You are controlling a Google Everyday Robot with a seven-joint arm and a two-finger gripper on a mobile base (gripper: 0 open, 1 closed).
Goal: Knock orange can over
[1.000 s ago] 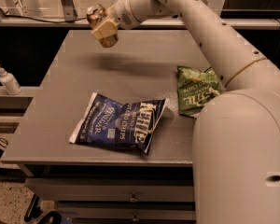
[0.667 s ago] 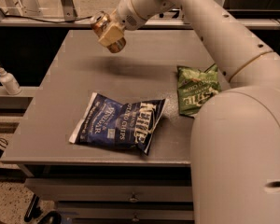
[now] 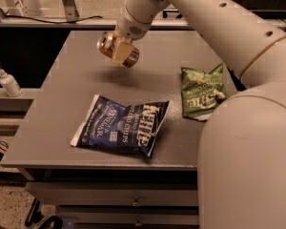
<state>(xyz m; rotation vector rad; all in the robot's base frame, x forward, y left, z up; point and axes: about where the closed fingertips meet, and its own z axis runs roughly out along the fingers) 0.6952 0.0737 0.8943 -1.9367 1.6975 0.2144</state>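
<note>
The orange can [image 3: 107, 44] is a coppery drink can with a silver top. It lies tilted on its side in the air above the middle back of the grey table [image 3: 62, 104], and its shadow falls on the tabletop below it. My gripper [image 3: 119, 54] reaches in from the upper right on the cream arm and is shut on the can, with one pale finger [image 3: 120, 49] across the can's middle.
A blue chip bag [image 3: 121, 128] lies flat near the table's front edge. A green chip bag [image 3: 200, 92] lies at the right edge, next to my arm's body. A white pump bottle [image 3: 8, 82] stands on a ledge left of the table.
My gripper has carried the can from the table's far left part toward the right and nearer the camera. The can stays gripped and tilted. The chip bags have not moved.
</note>
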